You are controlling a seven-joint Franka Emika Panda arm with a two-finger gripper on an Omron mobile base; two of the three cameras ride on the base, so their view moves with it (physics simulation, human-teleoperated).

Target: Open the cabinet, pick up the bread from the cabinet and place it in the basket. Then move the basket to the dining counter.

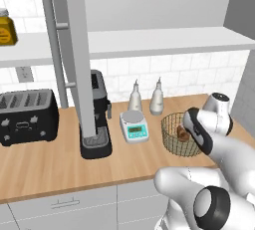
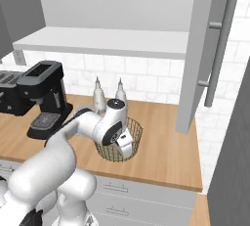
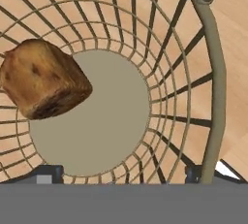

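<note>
The bread [image 3: 43, 79] is showing as a blocky brown lump with a mottled golden crust and a darker, scorched-looking underside. It is lying inside the basket [image 3: 213, 87], resting against the sloping wire wall and overlapping the edge of the basket's flat, pale round floor. The basket is sitting on the wood worktop [image 1: 55, 162], just beside the small digital scale [image 1: 134, 126] and in front of two pale bottles [image 1: 157, 97].

The gripper [image 3: 121, 173] is hanging in the basket's mouth with its jaws spread wide and nothing between them; one finger tip [image 3: 46, 174] is standing over the floor's edge and the other by the rim, both apart from the bread.

From the left base view the bread [image 1: 183, 133] is only peeking through the mesh as a small brown patch, and the arm is covering the basket's [image 1: 172, 134] right side. From the right base view the wrist is hiding most of the basket [image 2: 136, 131], and the bread cannot be made out.

The basket is made of thin tan-gold wire, ribs fanning from the floor and crossed by rings, with a thicker rounded rim. The cabinet [image 1: 69, 50] door is standing open, flat and light grey, with a long bar handle, above a pale shelf.
</note>
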